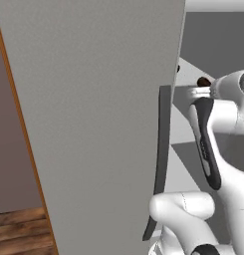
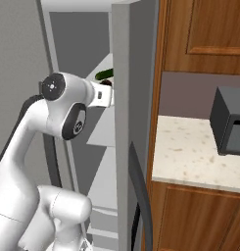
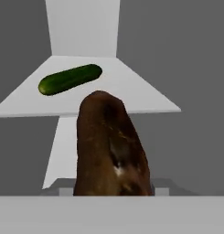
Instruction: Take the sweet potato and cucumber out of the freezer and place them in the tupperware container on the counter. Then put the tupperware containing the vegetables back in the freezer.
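The dark reddish-brown sweet potato (image 3: 111,146) fills the middle of the hand view, lifted clear of the white shelf (image 3: 131,93) and standing out from my gripper (image 1: 197,92), which is shut on it. The potato hides the fingertips. The sweet potato's end (image 1: 203,81) shows just past the hand in the left base view. The green cucumber (image 3: 70,78) lies on that shelf behind it, up and to the left, and also shows as the cucumber (image 2: 104,74) above the hand. My arm reaches into the open freezer (image 2: 77,39). The tupperware container is out of view.
The freezer's wide grey door (image 1: 93,124) with its dark curved handle (image 1: 163,149) stands open at the arm's left. To the right lies the beige counter (image 2: 190,152) with a dark microwave (image 2: 229,120) on it, brown cabinets above and below.
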